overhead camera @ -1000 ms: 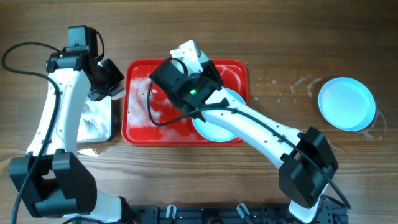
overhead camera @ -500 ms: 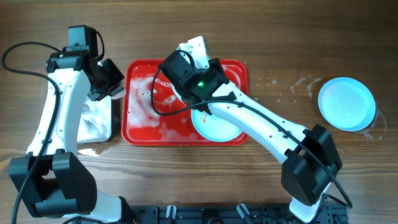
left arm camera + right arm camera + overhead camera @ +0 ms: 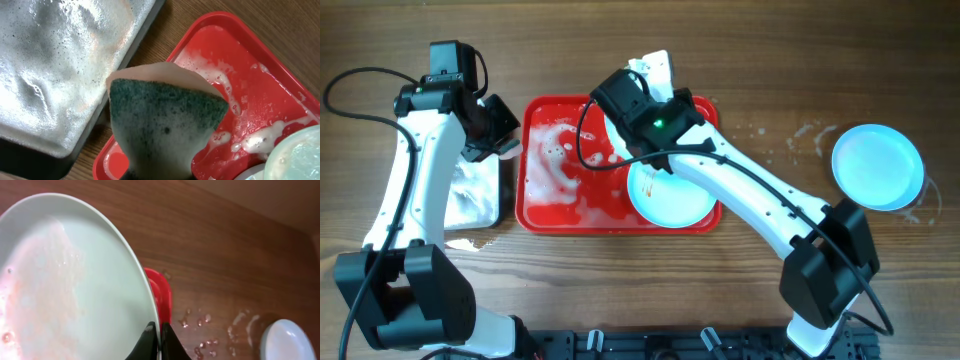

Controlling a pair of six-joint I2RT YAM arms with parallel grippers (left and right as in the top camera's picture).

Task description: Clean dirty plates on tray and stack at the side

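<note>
The red tray (image 3: pixel 548 205), smeared with white foam, lies mid-table. My right gripper (image 3: pixel 642 88) is shut on the rim of one light-cyan plate (image 3: pixel 656 66), held tilted on edge above the tray's back. In the right wrist view this plate (image 3: pixel 65 280) fills the left, with the jaws (image 3: pixel 159 336) pinching its edge. A second plate (image 3: pixel 672 198) lies in the tray's front right corner. A third plate (image 3: pixel 877 166) lies on the table at far right. My left gripper (image 3: pixel 498 128) holds a green-and-pink sponge (image 3: pixel 165 125) by the tray's left rim (image 3: pixel 200 37); its jaws are hidden.
A black-rimmed metal tray (image 3: pixel 480 195) with foamy water lies left of the red tray and also shows in the left wrist view (image 3: pixel 60 65). Water drops (image 3: pixel 770 140) wet the wood between the red tray and the far-right plate.
My right gripper has moved right and toward the back with the held plate, uncovering more of the tray's foam and the plate lying in it. The left arm has not moved.
</note>
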